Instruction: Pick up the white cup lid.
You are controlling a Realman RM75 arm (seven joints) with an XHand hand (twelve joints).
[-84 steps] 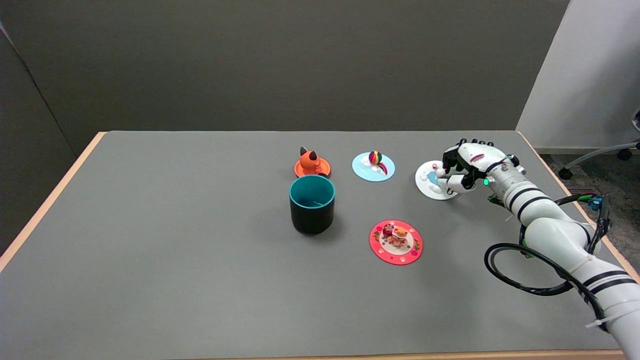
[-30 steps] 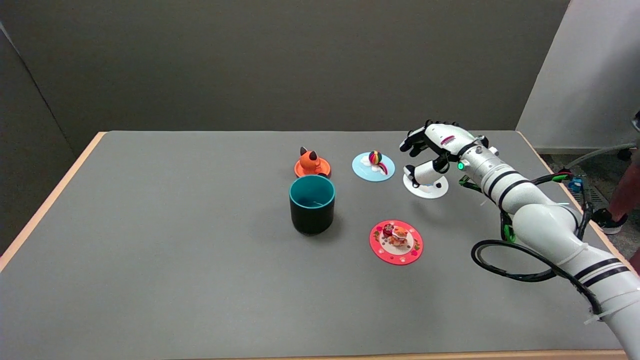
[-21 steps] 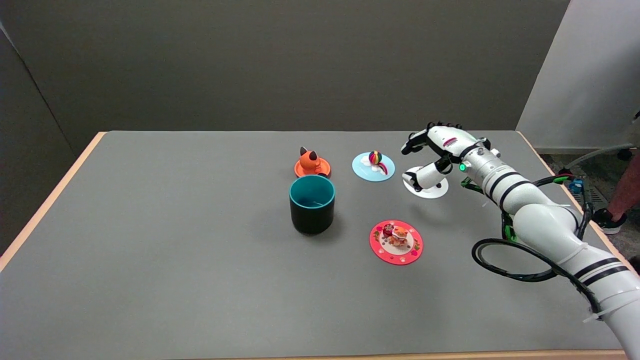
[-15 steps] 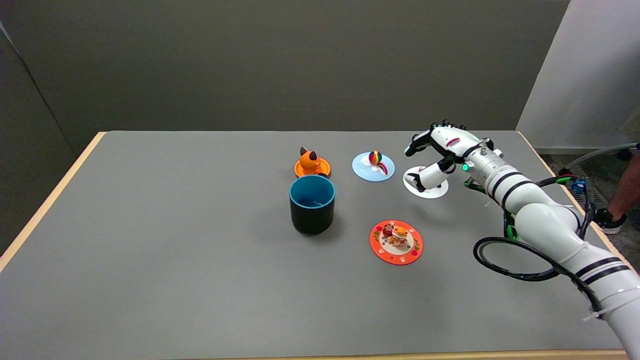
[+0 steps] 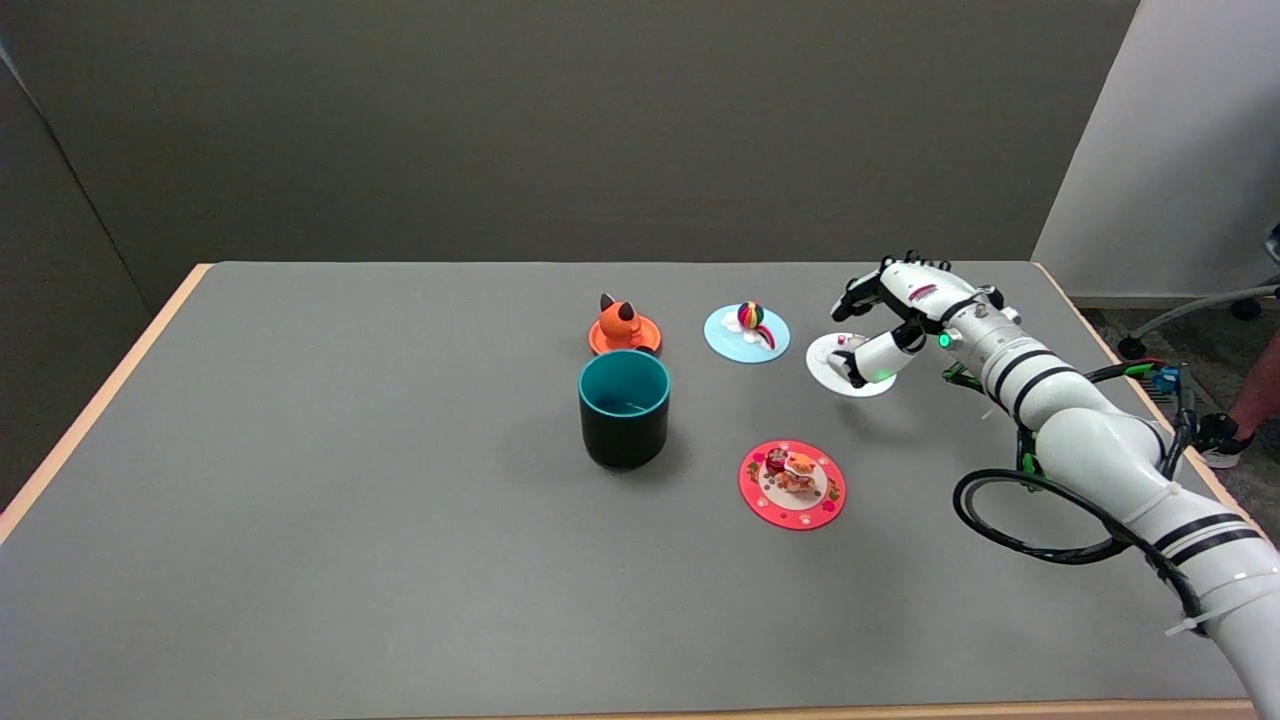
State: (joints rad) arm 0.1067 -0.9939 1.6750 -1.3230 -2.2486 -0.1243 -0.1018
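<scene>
The white cup lid (image 5: 822,360) lies flat on the grey table, right of the light blue lid. My right hand (image 5: 893,318) hovers over its right half, fingers spread and pointing left. The thumb (image 5: 868,358) reaches down across the lid's top and hides part of it; I cannot tell whether it touches. A small knob figure shows at the lid's far edge, under the fingers. Nothing is gripped in the hand.
A black cup with a teal inside (image 5: 623,408) stands mid-table. Behind it is an orange cat lid (image 5: 625,330), then a light blue balloon lid (image 5: 747,333). A red lid (image 5: 792,484) lies nearer. The table's right edge (image 5: 1110,352) runs close by the arm; a person's leg (image 5: 1255,395) shows beyond it.
Earlier the hand gripped the tilted lid farther right; it let go and the lid now lies flat, a little to the left. In the last second the open hand drifted right and slightly down.
</scene>
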